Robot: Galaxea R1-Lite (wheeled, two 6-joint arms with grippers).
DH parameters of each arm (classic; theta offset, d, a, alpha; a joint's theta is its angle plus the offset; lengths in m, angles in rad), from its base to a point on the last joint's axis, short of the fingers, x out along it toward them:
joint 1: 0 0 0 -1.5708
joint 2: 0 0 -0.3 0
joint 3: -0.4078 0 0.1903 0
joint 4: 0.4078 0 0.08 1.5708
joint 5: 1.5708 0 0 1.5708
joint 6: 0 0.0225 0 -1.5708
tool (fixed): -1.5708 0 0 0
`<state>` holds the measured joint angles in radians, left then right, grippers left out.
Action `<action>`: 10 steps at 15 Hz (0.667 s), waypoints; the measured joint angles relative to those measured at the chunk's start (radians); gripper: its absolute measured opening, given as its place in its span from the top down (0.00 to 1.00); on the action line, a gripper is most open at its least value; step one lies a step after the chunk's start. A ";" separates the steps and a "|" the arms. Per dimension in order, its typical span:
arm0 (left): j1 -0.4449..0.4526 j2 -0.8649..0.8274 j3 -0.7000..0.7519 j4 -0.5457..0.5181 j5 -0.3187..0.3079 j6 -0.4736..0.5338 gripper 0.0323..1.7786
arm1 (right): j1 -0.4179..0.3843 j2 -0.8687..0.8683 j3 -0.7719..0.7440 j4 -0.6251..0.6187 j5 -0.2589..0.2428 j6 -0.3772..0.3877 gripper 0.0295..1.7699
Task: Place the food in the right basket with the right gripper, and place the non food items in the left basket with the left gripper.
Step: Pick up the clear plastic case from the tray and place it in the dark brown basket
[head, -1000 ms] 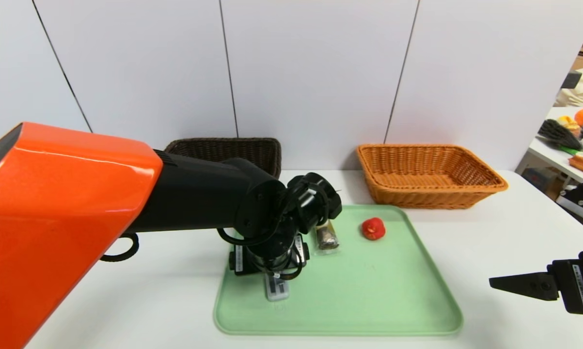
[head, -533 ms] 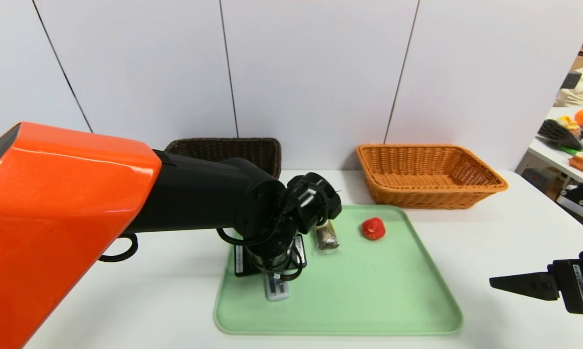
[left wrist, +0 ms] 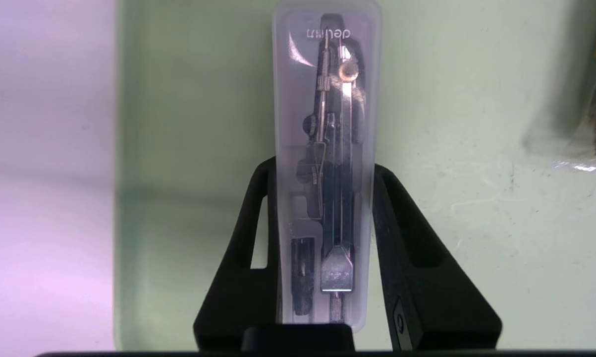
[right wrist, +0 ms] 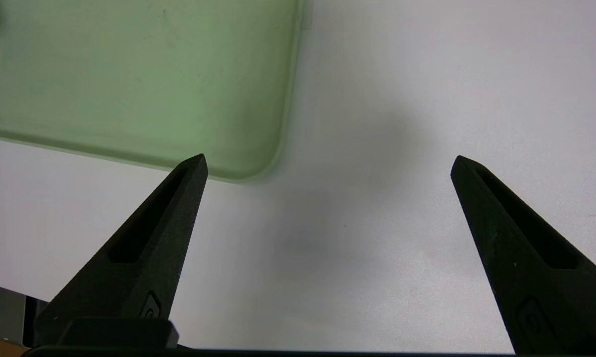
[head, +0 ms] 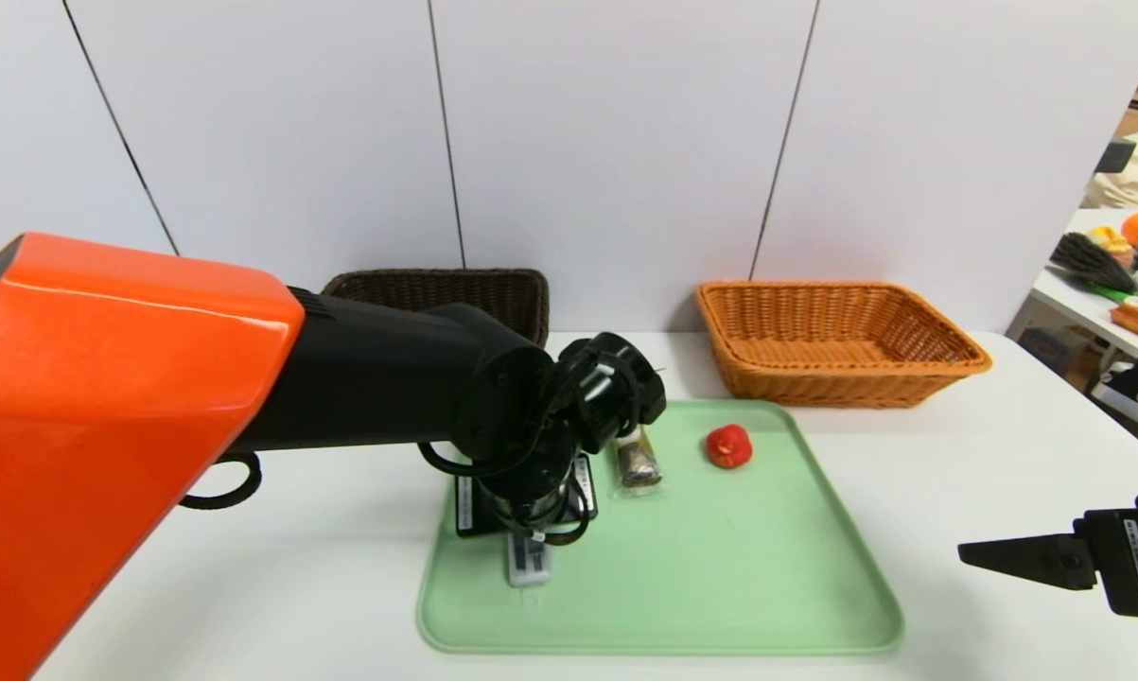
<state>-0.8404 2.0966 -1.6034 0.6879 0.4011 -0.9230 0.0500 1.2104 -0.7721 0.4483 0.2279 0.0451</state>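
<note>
Most of the compass case (left wrist: 326, 168) is hidden in the head view by the left arm — only its near end shows, by the tray's (head: 720, 586) left edge. From the wrist, the left pincer (left wrist: 322, 173) has narrowed onto its long sides, fingers (left wrist: 402, 233) touching. Snack roll (head: 638, 462) and red duck (head: 728, 445) lie toward the tray's far edge. Dark basket (head: 493, 293) — partly covered — and orange basket (head: 838, 340) stand at the desk's (head: 985, 435) back edge. Right pincer (right wrist: 327, 163) hangs wide over the desk's right side.

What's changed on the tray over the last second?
The left tool closed onto the slim translucent plastic case, nudging it slightly on the green tray. Wrapped brown snack roll, red rubber duck and right tool stayed put.
</note>
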 joint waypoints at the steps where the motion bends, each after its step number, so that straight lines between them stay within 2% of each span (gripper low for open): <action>1: 0.000 -0.015 0.000 0.000 0.029 0.006 0.70 | 0.000 -0.003 0.004 0.001 -0.001 0.001 0.04; 3: 0.000 -0.060 0.000 0.000 0.103 0.039 0.70 | -0.001 -0.010 0.013 0.000 -0.001 0.000 0.04; 5: 0.003 -0.129 -0.004 -0.005 0.155 0.127 0.70 | -0.004 -0.014 0.021 0.000 -0.001 0.001 0.04; 10: 0.115 -0.251 -0.117 -0.041 0.165 0.488 0.70 | -0.004 -0.031 0.034 -0.001 -0.001 0.000 0.04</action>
<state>-0.7253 1.8453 -1.7202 0.6466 0.5662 -0.4353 0.0455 1.1796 -0.7379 0.4468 0.2270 0.0451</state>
